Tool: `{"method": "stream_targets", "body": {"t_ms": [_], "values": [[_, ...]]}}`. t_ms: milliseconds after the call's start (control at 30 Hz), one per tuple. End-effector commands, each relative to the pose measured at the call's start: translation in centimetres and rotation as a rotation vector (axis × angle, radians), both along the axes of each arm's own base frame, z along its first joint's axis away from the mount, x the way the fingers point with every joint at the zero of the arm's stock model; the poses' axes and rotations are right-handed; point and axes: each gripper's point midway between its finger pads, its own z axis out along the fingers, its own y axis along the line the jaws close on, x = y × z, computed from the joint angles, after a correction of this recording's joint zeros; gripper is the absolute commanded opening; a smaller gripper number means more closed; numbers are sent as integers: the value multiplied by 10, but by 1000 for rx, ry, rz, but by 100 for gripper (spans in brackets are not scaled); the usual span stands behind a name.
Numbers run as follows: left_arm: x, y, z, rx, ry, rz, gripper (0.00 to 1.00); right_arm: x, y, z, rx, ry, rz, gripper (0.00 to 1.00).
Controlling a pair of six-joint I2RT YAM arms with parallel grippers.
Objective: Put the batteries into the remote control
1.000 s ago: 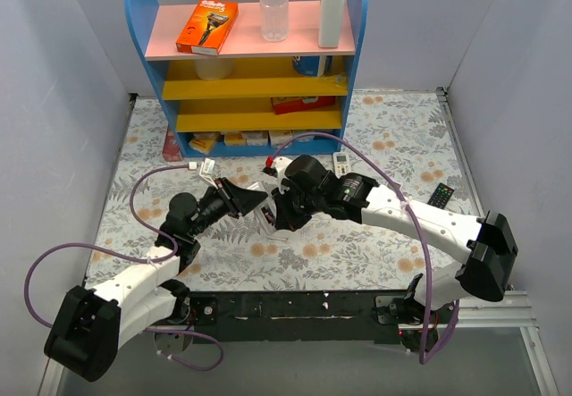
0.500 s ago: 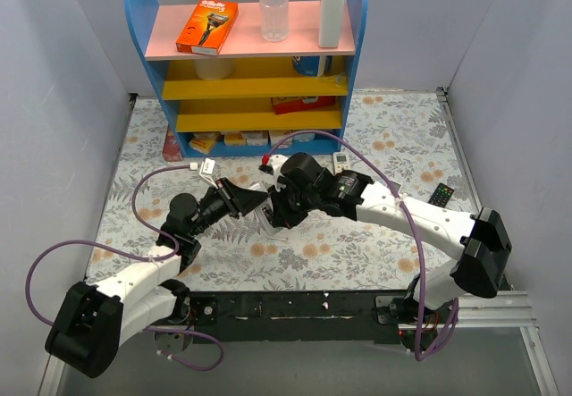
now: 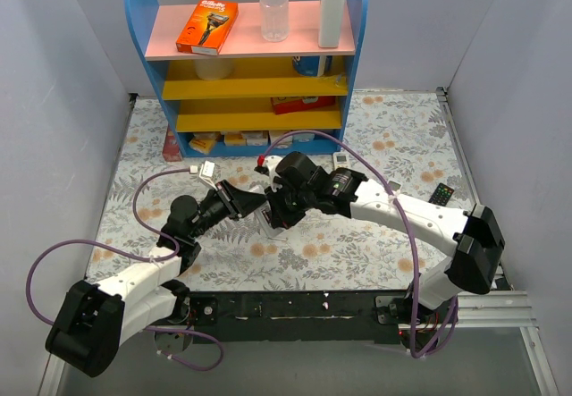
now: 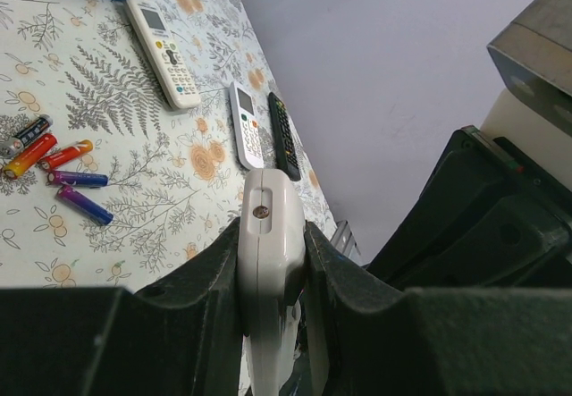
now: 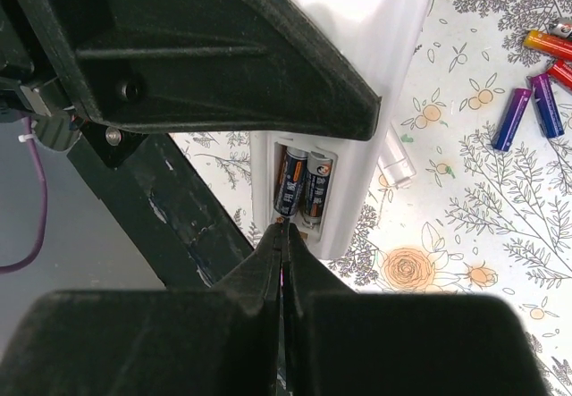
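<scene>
The right gripper has its 2 fingers pressed together and holds nothing. Its tip is just at the open slot of the remote control. 2 dark batteries sit side by side in that slot. The left gripper is clamped on the sides of the remote control and holds it up off the counter.

The step now looks like pushing the 2 batteries down flat. The push should be soft and straight, with the left gripper holding firm. Loose batteries lie on the counter, near a white remote and a black remote.
</scene>
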Motion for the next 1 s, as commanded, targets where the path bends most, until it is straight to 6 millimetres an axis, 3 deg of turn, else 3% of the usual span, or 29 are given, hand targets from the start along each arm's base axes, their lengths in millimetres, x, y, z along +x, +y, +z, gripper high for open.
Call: {"method": "stream_targets", "body": {"t_ms": [0, 300, 533, 633, 800, 967], "values": [[-7, -4, 8, -53, 11, -25, 0, 6, 14, 19, 44, -30, 22, 2], [-6, -1, -4, -85, 102, 4, 0, 4, 9, 25, 35, -35, 32, 9], [-4, -2, -10, -92, 167, 5, 0, 2, 5, 52, 62, -118, 118, 17], [-5, -5, -14, -80, 202, -14, 0, -4, 0, 61, 83, -196, 236, 19], [-9, -11, -14, -74, 248, -57, 0, -9, -12, 58, 90, -392, 465, 24], [-13, -15, -10, -73, 264, -96, 0, -13, -18, 52, 116, -510, 571, 32]]}}
